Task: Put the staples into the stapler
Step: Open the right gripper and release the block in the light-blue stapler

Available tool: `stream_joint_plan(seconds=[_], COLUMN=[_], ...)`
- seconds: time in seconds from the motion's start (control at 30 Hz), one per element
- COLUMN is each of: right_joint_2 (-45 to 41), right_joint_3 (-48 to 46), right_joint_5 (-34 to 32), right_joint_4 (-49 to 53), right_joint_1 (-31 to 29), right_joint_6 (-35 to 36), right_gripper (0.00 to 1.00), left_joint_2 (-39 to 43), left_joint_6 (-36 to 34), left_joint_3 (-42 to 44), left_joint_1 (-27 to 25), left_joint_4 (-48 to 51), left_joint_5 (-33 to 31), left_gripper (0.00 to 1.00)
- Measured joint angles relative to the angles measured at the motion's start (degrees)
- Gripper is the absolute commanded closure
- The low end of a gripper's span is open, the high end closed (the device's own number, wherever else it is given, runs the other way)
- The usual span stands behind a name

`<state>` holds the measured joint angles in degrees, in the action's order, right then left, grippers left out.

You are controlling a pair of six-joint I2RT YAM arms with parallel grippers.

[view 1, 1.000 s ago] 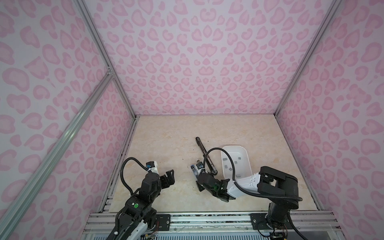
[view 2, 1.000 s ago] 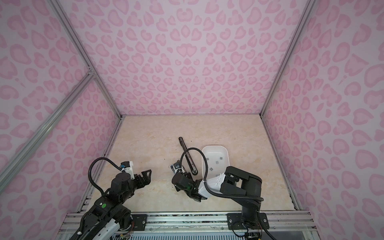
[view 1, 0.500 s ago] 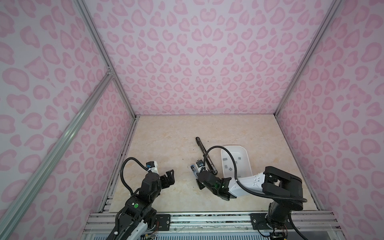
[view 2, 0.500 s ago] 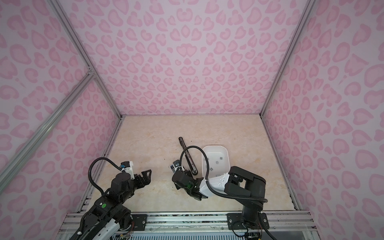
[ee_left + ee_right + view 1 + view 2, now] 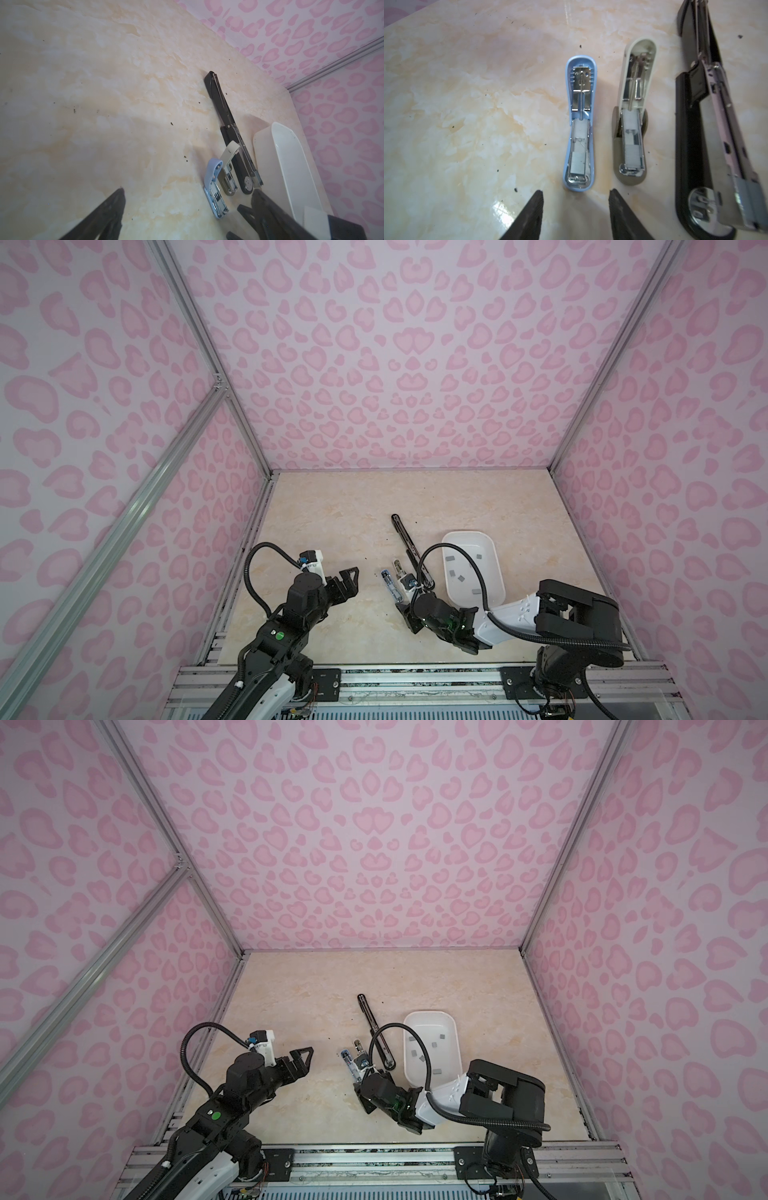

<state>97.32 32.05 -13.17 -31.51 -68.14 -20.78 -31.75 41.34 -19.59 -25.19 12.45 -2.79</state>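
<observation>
Three staplers lie open side by side: a small blue one (image 5: 580,124), a small beige one (image 5: 633,116) and a long black one (image 5: 708,124). A grey block of staples (image 5: 578,164) sits in the blue stapler's channel, and another (image 5: 632,155) sits in the beige one. My right gripper (image 5: 575,192) is open just short of the blue stapler's near end, with nothing between its fingers. In both top views several more staples (image 5: 460,578) lie in the white tray (image 5: 498,572). My left gripper (image 5: 351,578) hangs open and empty to the left of the staplers.
The white tray (image 5: 457,1048) stands right beside the black stapler (image 5: 374,1027). The right arm's black cable (image 5: 440,549) loops over the stapler and the tray. Pink patterned walls close in the beige floor on three sides. Dark specks dot the floor.
My right gripper's jaws have opened wider at the near end of the blue stapler. The left arm has moved a little and risen slightly.
</observation>
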Motion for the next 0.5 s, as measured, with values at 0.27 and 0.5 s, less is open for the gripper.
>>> stream_joint_plan(seconds=[0.27,0.5], right_joint_2=[6.1,9.3], right_joint_3=[0.7,1.3], right_joint_5=[0.5,-0.1], right_joint_4=[-6.1,-11.1], right_joint_1=[0.3,2.0], right_joint_6=[1.0,1.1], right_gripper=[0.47,0.56], left_joint_2=[-5.7,-12.4], left_joint_6=[2.8,11.6], left_joint_3=[-6.2,-19.0], left_joint_1=[0.0,-0.3], left_joint_4=[0.7,8.6], left_joint_5=[0.7,0.7], left_gripper=[0.04,0.04])
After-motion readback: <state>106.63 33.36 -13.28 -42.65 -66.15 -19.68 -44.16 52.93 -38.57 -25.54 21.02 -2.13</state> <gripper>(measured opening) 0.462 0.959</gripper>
